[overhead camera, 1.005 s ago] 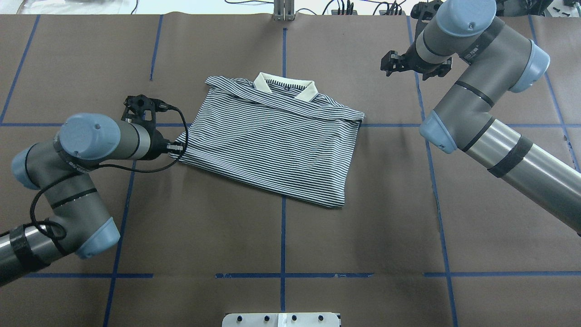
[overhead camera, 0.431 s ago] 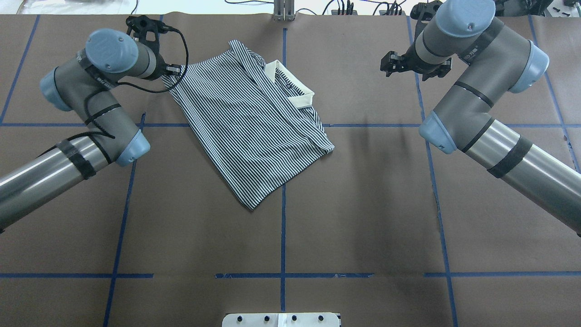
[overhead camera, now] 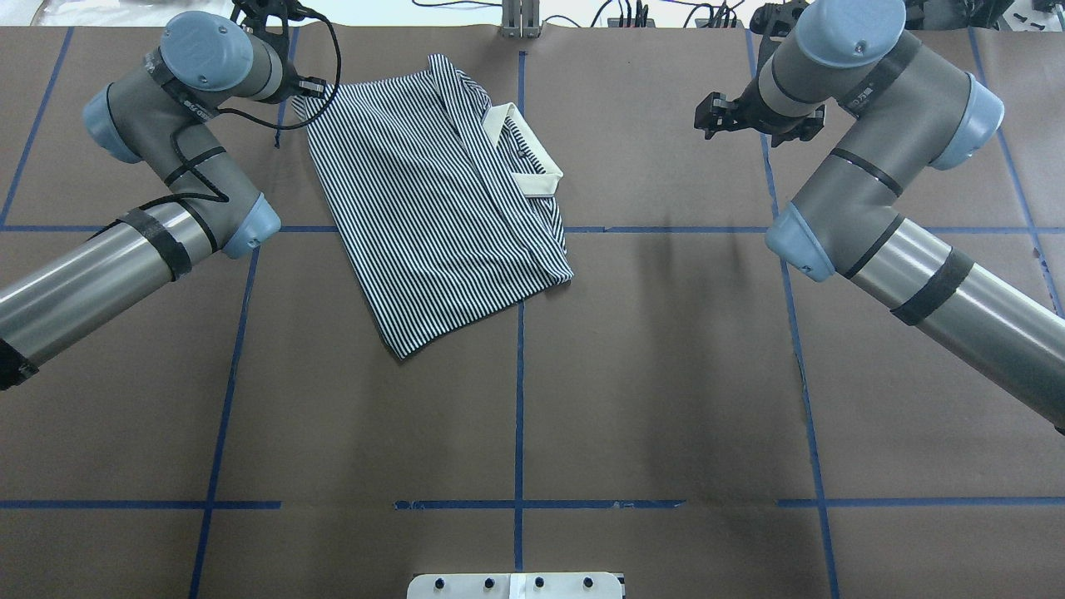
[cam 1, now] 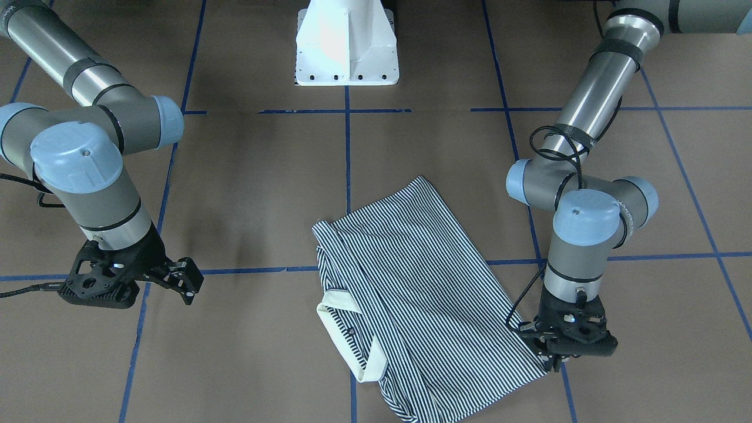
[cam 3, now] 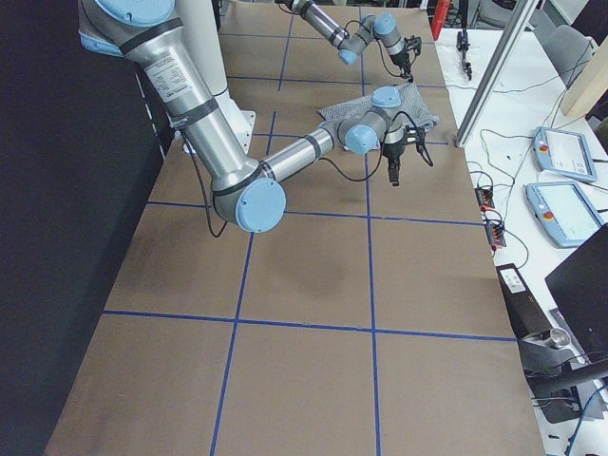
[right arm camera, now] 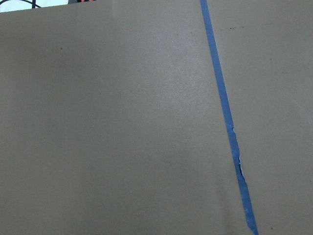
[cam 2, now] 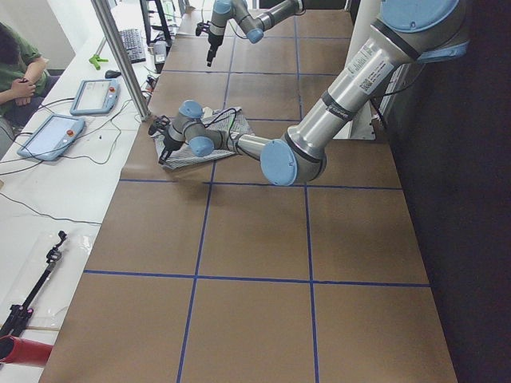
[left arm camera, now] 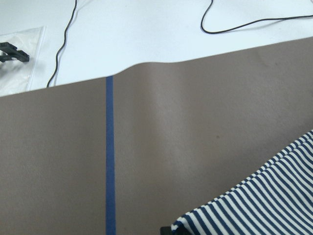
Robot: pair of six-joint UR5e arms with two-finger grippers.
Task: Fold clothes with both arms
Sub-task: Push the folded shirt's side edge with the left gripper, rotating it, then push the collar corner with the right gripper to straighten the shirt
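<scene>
The striped polo shirt [overhead camera: 433, 208] lies folded on the brown table and is turned at an angle. Its cream collar [overhead camera: 526, 150] faces right. It also shows in the front-facing view [cam 1: 411, 282]. My left gripper [overhead camera: 309, 90] is shut on the shirt's far left corner near the table's far edge. The front-facing view shows the left gripper [cam 1: 549, 359] pinching that corner low at the table. The left wrist view shows the striped corner [left arm camera: 264, 205] at its bottom edge. My right gripper [overhead camera: 709, 116] is open and empty, above the table to the right of the shirt. It also shows in the front-facing view [cam 1: 189, 281].
Blue tape lines [overhead camera: 519, 374] divide the brown table cover. The white pedestal base [cam 1: 346, 41] stands at the robot's side. A metal post [overhead camera: 520, 17] and cables sit at the far edge. Beyond that edge are teach pendants [cam 2: 48, 136] and a seated person [cam 2: 16, 64].
My left arm swung toward the far edge, dragging the shirt's corner with it. The shirt turned and slid left and away. The right arm stayed still.
</scene>
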